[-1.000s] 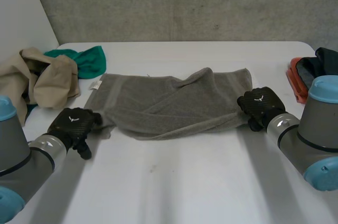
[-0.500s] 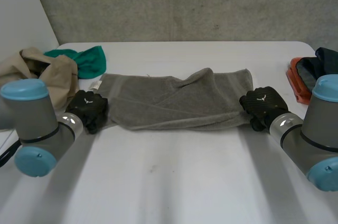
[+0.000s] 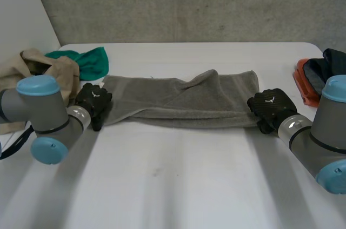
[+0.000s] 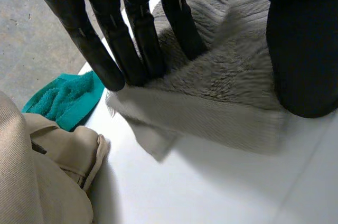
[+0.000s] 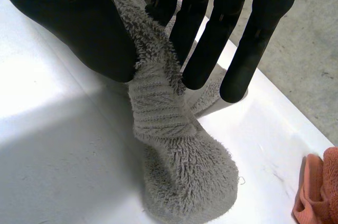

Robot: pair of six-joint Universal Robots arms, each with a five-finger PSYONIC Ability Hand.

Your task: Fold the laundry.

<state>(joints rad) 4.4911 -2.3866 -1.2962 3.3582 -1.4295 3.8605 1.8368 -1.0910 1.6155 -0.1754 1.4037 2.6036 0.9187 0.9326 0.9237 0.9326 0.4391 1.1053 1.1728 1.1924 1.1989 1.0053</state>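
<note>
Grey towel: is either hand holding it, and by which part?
Both hold the grey towel: the left hand pinches its left end, the right hand its right end.

The white counter (image 3: 178, 175) carried a grey towel (image 3: 178, 105) stretched in a long band across its middle. At its left end lay a crumpled beige garment (image 3: 48, 72) with a teal cloth (image 3: 86, 60) just beside it. At the right edge lay an orange cloth (image 3: 301, 84) touching a dark garment (image 3: 331, 61).

Lab-like test space: bare concrete wall (image 3: 189, 2), plain white table (image 3: 178, 186).
</note>
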